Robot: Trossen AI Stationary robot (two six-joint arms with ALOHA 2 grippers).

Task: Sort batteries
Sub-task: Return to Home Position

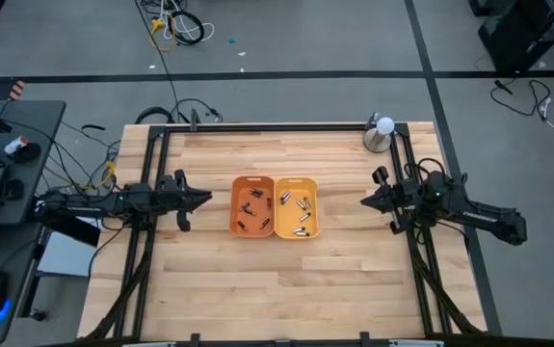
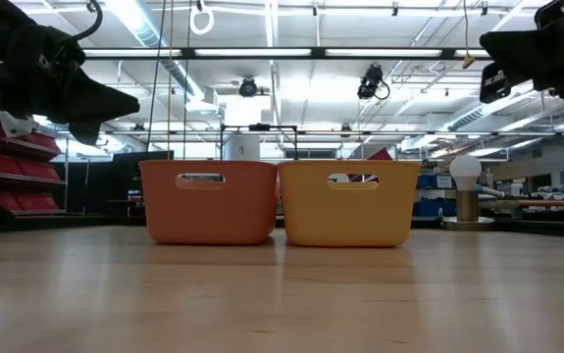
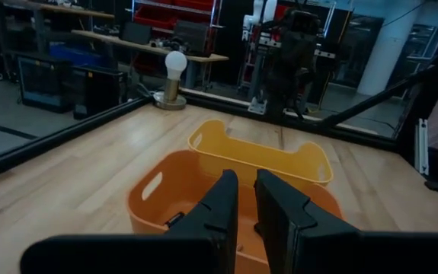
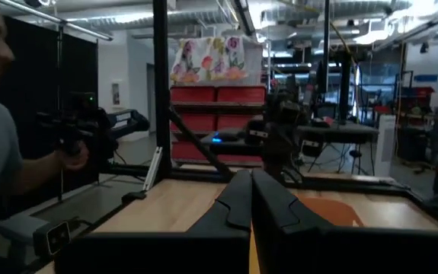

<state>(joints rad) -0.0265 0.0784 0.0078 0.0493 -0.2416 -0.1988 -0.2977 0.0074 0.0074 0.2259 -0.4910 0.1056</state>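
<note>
Homing is the step I judge to be in hand: the left gripper [image 1: 202, 198] hangs to the left of the orange bin [image 1: 235, 207], and the right gripper [image 1: 365, 201] well right of the yellow bin [image 1: 316, 207], both above the table [image 1: 257, 289]. The left fingers [image 3: 222, 202] are drawn almost together with nothing between them; the right fingers [image 4: 238, 202] are pressed closed, also empty. The dark batteries [image 1: 257, 199] lie in the orange bin and the silver batteries [image 1: 303, 206] in the yellow one; I see none loose on the table. Next, I'd only settle both arms clear of the bins and check that the sort looks finished.
</note>
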